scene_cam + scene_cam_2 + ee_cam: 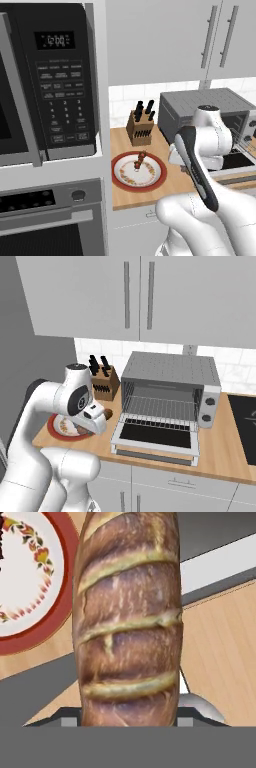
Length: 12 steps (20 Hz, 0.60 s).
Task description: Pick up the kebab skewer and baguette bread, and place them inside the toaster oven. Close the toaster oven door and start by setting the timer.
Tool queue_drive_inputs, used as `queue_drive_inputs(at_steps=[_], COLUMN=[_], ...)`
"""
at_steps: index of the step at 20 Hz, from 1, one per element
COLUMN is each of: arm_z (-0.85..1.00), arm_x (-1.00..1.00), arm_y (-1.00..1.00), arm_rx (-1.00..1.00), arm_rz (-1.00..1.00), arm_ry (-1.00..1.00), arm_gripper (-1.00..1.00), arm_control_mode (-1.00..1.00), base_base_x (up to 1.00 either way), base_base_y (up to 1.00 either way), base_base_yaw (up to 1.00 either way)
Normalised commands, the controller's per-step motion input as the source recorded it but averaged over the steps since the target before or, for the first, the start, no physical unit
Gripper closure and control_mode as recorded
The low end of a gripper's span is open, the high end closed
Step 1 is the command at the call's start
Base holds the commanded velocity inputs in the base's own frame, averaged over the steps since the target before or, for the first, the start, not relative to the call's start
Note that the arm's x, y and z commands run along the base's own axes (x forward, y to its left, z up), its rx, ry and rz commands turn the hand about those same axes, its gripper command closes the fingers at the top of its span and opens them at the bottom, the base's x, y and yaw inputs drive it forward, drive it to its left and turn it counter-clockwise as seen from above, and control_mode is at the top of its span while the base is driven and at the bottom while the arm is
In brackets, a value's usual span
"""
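Note:
The baguette bread (127,622), brown with pale slash ridges, rises from between my finger positions in the hand view. My gripper (128,719) is shut on it, above the counter. Its brown end (107,414) sticks out of the hand beside the plate. The kebab skewer (140,161) lies on the red-rimmed plate (120,177), left of my hand. The grey toaster oven (170,368) stands to the right with its wire rack showing. The toaster oven door (155,438) is dropped open and lies flat.
A knife block (102,381) stands behind the plate against the tiled wall. Two knobs (209,402) sit on the toaster oven's right side, and a black cooktop (245,421) lies further right. A black microwave (50,75) and a steel wall oven (45,220) fill the left.

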Motion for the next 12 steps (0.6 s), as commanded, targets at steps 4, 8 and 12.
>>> queue_drive_inputs(at_steps=[4,8,12], arm_z=[0.78,0.37,0.05], arm_x=[-0.21,0.01,0.13], arm_y=[-0.99,-1.00,-0.76], arm_rx=[0.00,0.00,0.00], arm_rz=[0.12,0.19,0.19], arm_ry=[0.00,0.00,0.00], arm_gripper=[1.00,1.00,1.00], arm_control_mode=[-1.00,-1.00,-1.00], base_base_x=[0.00,0.00,0.00], base_base_y=[0.00,0.00,0.00], base_base_yaw=[0.00,0.00,0.00])
